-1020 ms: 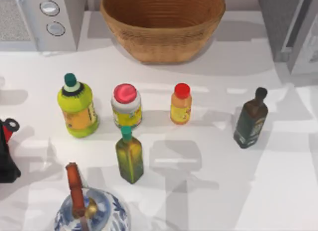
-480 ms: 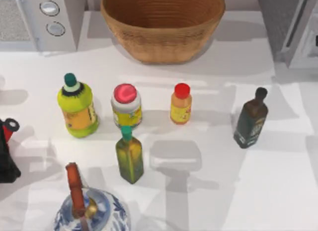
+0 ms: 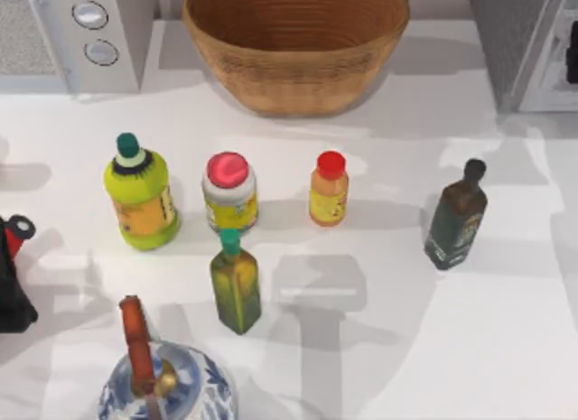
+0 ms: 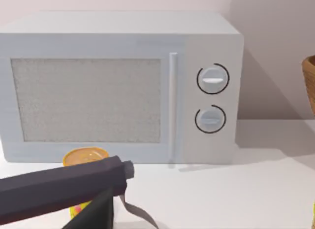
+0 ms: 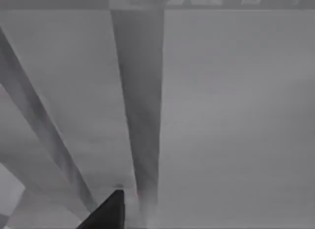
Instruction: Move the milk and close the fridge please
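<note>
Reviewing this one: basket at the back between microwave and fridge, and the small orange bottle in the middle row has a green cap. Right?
Not quite. The orange bottle has a red cap, as the top view shows. The basket does sit between the microwave and the fridge.

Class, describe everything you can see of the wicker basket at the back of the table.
The basket is a wide, round-bodied bowl of tan woven wicker with ribbed rings running around its inside. It stands upright and open-topped at the back middle of the white table, between the microwave and the fridge, touching neither. Nothing visible lies inside it.
</note>
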`<state>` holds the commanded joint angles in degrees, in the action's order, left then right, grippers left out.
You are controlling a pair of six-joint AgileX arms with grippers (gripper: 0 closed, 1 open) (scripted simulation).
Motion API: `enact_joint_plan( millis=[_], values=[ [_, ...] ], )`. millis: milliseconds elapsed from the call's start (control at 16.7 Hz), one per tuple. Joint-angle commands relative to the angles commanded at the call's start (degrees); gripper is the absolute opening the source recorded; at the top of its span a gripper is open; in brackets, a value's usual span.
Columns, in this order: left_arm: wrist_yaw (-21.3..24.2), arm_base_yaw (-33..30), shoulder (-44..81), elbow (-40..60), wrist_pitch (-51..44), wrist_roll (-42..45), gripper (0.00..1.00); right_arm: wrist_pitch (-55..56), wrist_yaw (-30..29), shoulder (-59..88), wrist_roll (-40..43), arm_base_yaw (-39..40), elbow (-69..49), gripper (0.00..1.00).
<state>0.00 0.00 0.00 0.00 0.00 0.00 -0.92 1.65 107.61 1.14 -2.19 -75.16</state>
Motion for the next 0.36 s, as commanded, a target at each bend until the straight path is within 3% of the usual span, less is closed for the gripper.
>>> enact_joint_plan(
  millis=[360],
  values=[
    [0.0, 0.0, 0.0, 0.0, 0.0, 0.0, 1.0, -1.6, -0.1, 6.1, -0.1, 0.0, -7.7, 1.0]
  ],
)
